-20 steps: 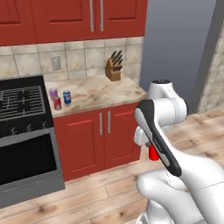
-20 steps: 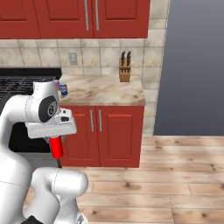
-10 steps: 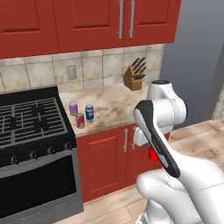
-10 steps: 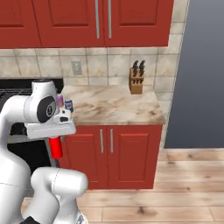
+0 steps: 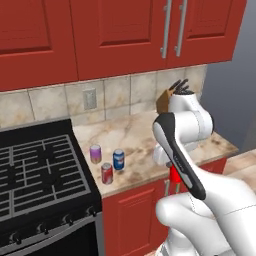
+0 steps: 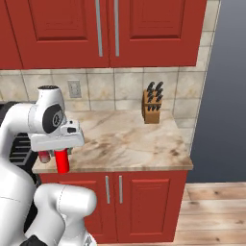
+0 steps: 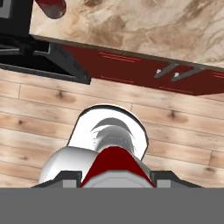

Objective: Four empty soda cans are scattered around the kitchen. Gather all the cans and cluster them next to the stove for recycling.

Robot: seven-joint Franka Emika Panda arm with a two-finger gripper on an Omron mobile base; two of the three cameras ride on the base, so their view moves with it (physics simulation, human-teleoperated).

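Note:
My gripper (image 6: 61,154) is shut on the bright red soda can (image 6: 61,163), which hangs upright below the hand, just in front of the counter's edge. In the left base view the can (image 5: 174,174) peeks out behind my forearm. In the hand view it (image 7: 114,166) sits between the finger tips. Three soda cans stand close together on the counter beside the stove (image 5: 35,175): a purple one (image 5: 95,153), a blue one (image 5: 118,159) and a dark red one (image 5: 107,173). The dark red can (image 7: 51,6) also shows at the hand view's top left.
A knife block (image 6: 153,106) stands at the back of the beige counter (image 6: 129,144), against the tiled wall. Red upper cabinets (image 5: 120,35) hang above. Red base cabinet doors (image 6: 139,202) and the wood floor (image 7: 175,131) lie below the held can.
The base has driven closer, so the stove, counter and three cans now look larger and nearer. The arm keeps the same pose with the red can in its grip.

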